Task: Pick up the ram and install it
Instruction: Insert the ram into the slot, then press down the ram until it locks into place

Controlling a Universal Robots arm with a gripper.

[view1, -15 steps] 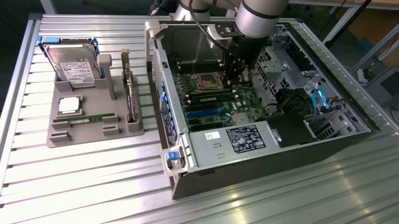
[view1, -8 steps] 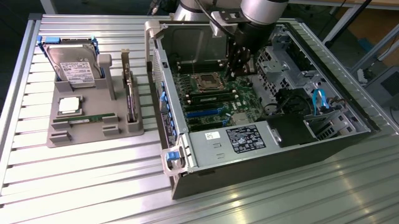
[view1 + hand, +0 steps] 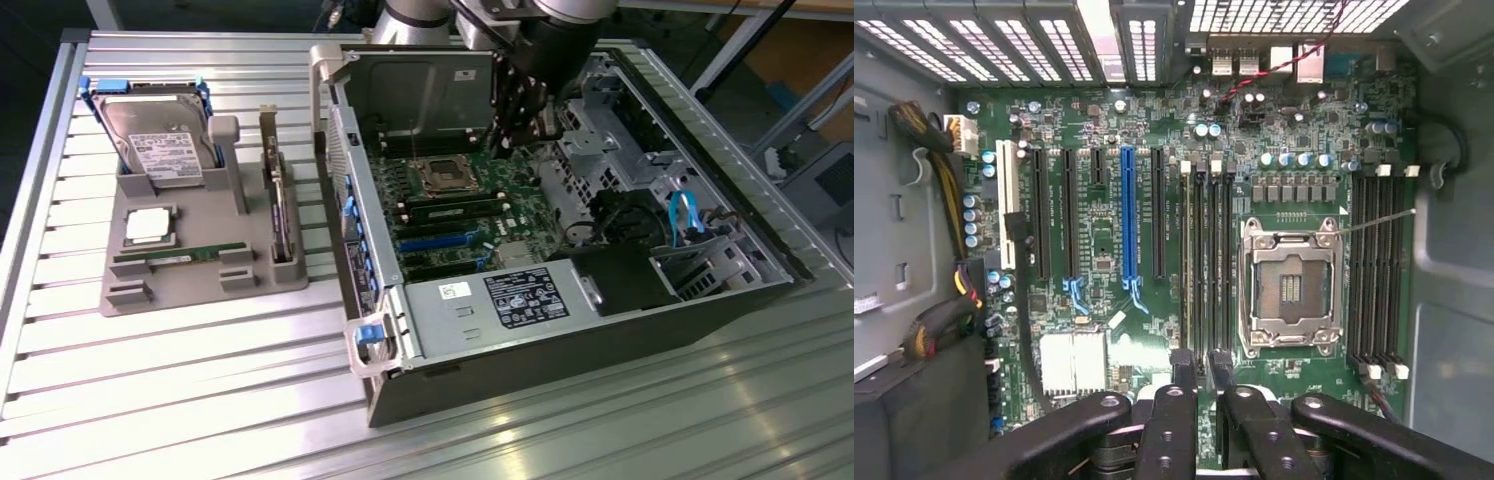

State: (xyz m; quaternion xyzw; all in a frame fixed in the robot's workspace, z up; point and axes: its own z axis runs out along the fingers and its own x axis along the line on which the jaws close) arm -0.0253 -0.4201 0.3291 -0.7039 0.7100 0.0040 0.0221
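Wrist view puts the claw (image 3: 1200,362) low over the motherboard (image 3: 1104,250), its two fingertips (image 3: 1182,360) slightly spread with a narrow gap and nothing visibly pinched between them. Directly beneath the claw run the dark memory slots (image 3: 1208,260), and just beside those sits the open processor socket (image 3: 1291,290).

In the exterior view the claw (image 3: 511,150) reaches down inside the open computer case (image 3: 561,350). One ram (image 3: 180,256), a thin green stick, lies flat in the gray tray (image 3: 174,285) on the counter (image 3: 200,400), well apart from the claw and outside the case. Another stick already stands in a slot beside the processor socket. Judging by this, the pick-up looks done.

The hard drive (image 3: 160,140) in the tray carries a white label, and the power supply (image 3: 534,295) in the case a black one. The print on both is too small to read.
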